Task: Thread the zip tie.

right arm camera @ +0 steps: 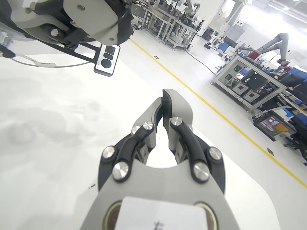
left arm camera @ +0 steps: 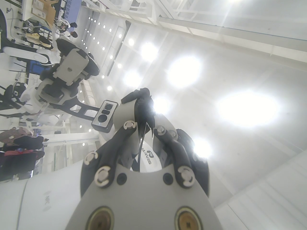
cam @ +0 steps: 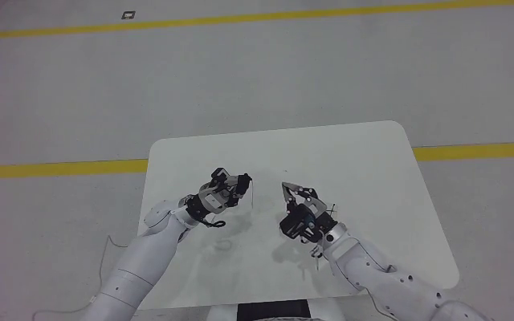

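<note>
My left gripper (cam: 242,183) hovers over the middle-left of the white table (cam: 361,160), shut on a thin black zip tie (cam: 254,193) that sticks out past its fingertips. In the left wrist view the zip tie (left arm camera: 143,132) runs as a dark strip between the closed fingers of the left gripper (left arm camera: 143,99), which points up at the ceiling. My right gripper (cam: 286,189) stands a short way to the right of it, shut, and apart from the tie. In the right wrist view the right gripper (right arm camera: 163,107) has its pads pressed together with nothing visible between them. The left gripper (right arm camera: 96,13) shows beyond it.
The table's rounded corner and edge (right arm camera: 242,168) lie close to the right gripper, with floor and a yellow line (right arm camera: 215,110) beyond. A thin grey cable (right arm camera: 48,64) hangs under the left wrist. A small dark speck (right arm camera: 92,186) lies on the table.
</note>
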{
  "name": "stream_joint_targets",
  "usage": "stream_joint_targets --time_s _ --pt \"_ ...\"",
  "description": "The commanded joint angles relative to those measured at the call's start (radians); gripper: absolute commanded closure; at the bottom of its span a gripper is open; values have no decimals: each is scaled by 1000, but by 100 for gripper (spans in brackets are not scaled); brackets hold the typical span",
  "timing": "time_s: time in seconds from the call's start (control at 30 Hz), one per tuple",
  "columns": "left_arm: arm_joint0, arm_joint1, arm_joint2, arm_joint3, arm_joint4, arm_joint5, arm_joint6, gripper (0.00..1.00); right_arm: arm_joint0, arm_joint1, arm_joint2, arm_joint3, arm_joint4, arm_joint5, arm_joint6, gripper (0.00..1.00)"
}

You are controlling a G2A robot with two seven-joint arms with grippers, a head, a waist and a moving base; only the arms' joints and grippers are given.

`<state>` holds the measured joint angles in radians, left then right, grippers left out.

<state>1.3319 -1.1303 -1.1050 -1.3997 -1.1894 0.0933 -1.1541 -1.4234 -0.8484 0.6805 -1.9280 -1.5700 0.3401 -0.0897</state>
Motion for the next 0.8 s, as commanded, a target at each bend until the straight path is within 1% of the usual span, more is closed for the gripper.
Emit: stream_joint_targets --time_s 0.0,0.17,0.27,0.3,0.33,0.37,0.4,0.67,0.77 --pt "0 0 0 0 0 0 0 100 -6 2 7 -2 0 0 -1 100" --pt "0 0 0 0 0 0 0 100 -22 5 22 -9 0 0 -5 100" --pt "0 0 0 0 0 0 0 100 -42 1 22 -36 9 -12 -30 100" --pt "0 0 0 0 0 0 0 100 -46 -1 24 -38 15 -19 -37 63" --pt "0 0 0 0 0 0 0 100 -48 -3 26 -41 16 -27 -42 41" --pt "0 0 0 0 0 0 0 100 -50 -5 28 -42 15 -34 -46 5" --pt "0 0 0 0 0 0 0 100 -53 -8 31 -41 13 -38 -48 0" --pt "0 0 0 0 0 0 0 100 -72 -25 51 -29 4 -51 -46 0" --pt "0 0 0 0 0 0 0 100 -73 -26 52 -28 4 -50 -44 0"
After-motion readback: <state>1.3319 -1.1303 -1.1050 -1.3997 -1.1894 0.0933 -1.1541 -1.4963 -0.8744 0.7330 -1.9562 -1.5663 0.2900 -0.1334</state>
